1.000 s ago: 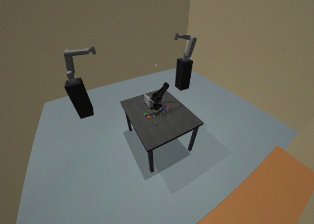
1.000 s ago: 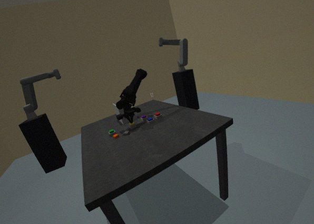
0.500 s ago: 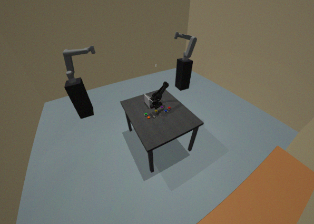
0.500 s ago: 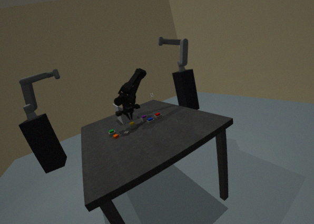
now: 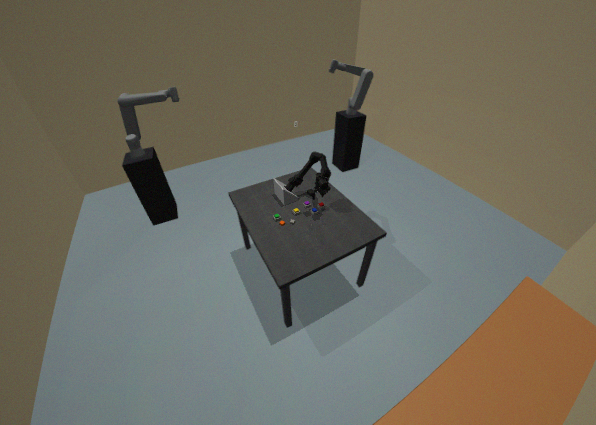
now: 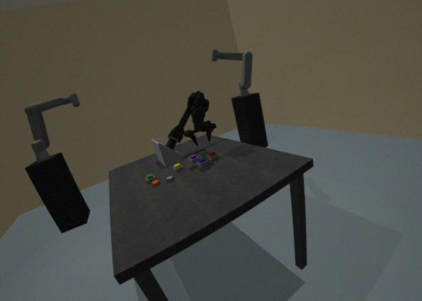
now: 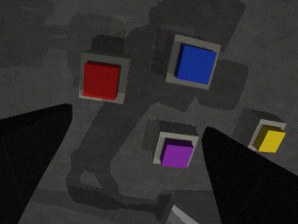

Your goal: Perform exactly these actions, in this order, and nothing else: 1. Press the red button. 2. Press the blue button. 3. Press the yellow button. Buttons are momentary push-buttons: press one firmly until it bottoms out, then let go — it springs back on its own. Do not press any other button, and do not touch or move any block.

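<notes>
My gripper (image 5: 317, 192) (image 6: 202, 138) (image 7: 139, 123) is open and empty, raised above the back of the table. Its two dark fingers frame the wrist view. The red button (image 5: 321, 205) (image 6: 212, 154) (image 7: 101, 79), the blue button (image 5: 314, 210) (image 6: 201, 160) (image 7: 196, 64), the purple button (image 5: 307, 203) (image 6: 192, 156) (image 7: 177, 155) and the yellow button (image 5: 296, 210) (image 6: 177, 166) (image 7: 270, 140) sit on the dark table (image 5: 320, 247) (image 6: 198, 210) below it. The gripper touches none of them.
A green button (image 5: 276, 217) (image 6: 149, 176), an orange block (image 5: 282, 222) (image 6: 155, 183) and a small grey block (image 5: 292, 221) (image 6: 170, 178) lie to the left of the yellow button. A white wedge (image 5: 280, 191) (image 6: 163, 152) stands at the arm's base. Two grey arms on black pedestals (image 5: 150, 184) (image 5: 348, 139) stand behind the table.
</notes>
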